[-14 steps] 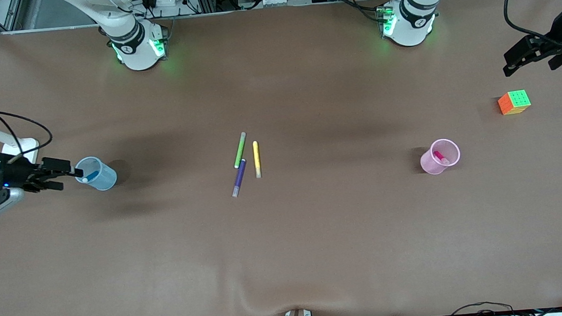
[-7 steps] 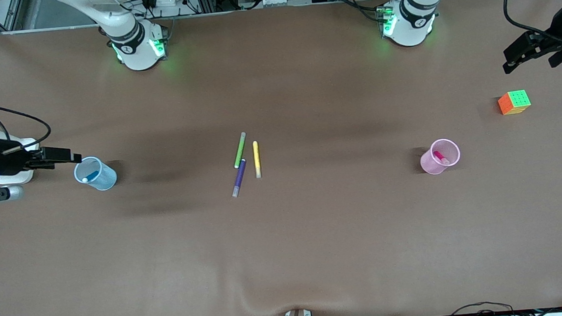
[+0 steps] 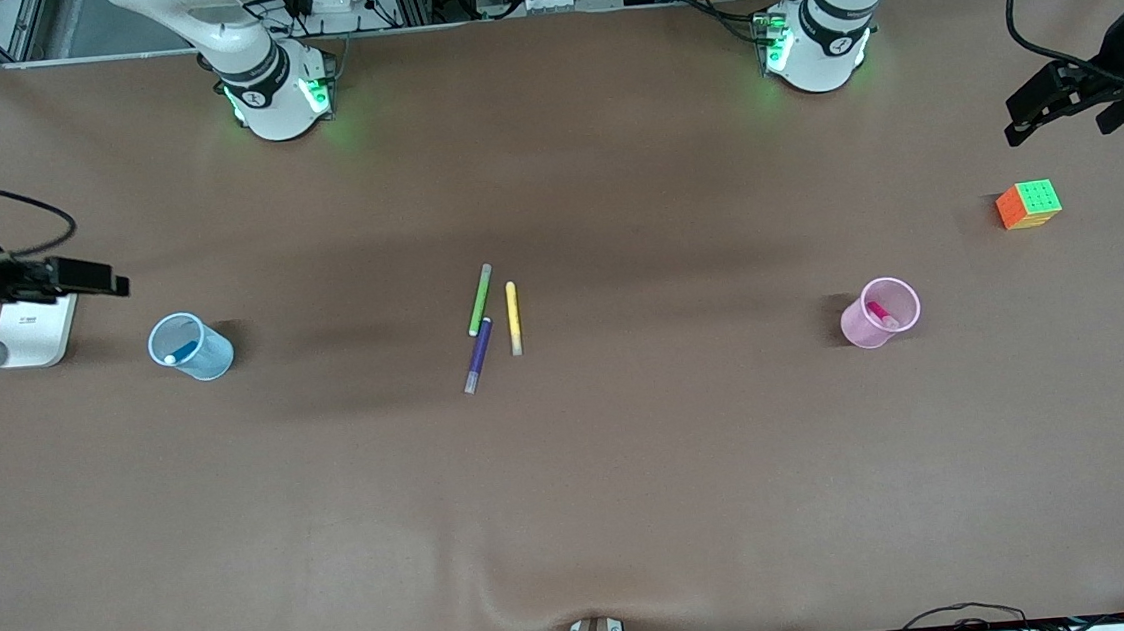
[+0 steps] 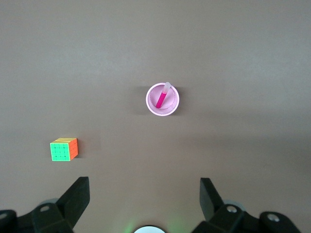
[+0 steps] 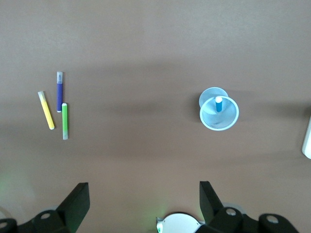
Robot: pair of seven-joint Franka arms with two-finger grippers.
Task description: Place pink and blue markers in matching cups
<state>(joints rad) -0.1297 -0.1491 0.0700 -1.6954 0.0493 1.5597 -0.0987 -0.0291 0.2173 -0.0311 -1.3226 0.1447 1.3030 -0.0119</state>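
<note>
Blue marker [image 3: 186, 352] stands in blue cup [image 3: 191, 348], pink marker [image 3: 881, 312] in pink cup [image 3: 881, 312]. My right gripper [image 3: 98, 279] has lifted clear, fingers apart, empty; left gripper [image 3: 1042, 107] waits, spread. Task judged complete.

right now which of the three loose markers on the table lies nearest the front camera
The purple marker. It sits lowest in the front view, below the green marker, whose end it meets, and reaches lower than the yellow marker beside them.

Table [image 3: 638, 510]: matt brown paper-like sheet, slightly wrinkled near the front camera. Pink cup [image 3: 881, 312] and blue cup [image 3: 190, 347]: translucent plastic. Cube [image 3: 1028, 205]: glossy plastic. Arm shells: glossy white.
</note>
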